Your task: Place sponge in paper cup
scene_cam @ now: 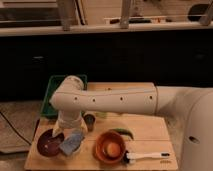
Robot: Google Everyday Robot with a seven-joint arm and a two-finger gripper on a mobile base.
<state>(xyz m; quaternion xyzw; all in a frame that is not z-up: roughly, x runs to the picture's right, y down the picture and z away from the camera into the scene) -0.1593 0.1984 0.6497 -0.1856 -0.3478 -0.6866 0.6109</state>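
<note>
The light blue-grey sponge (73, 142) sits tilted just below my gripper (70, 131), at the front left of the wooden table (150, 135). A pale edge under the sponge's lower right looks like the paper cup (63, 151); most of it is hidden by the sponge. My white arm reaches in from the right, bends at the elbow and points down over the sponge, with the gripper's tips in view. The sponge is not held.
A dark maroon bowl (48, 142) touches the sponge's left side. A small dark grey cup (90, 121) stands right of the gripper. An orange bowl (110, 146), a green vegetable (124, 133), a white-handled brush (148, 156) and a green tray (54, 95) are nearby.
</note>
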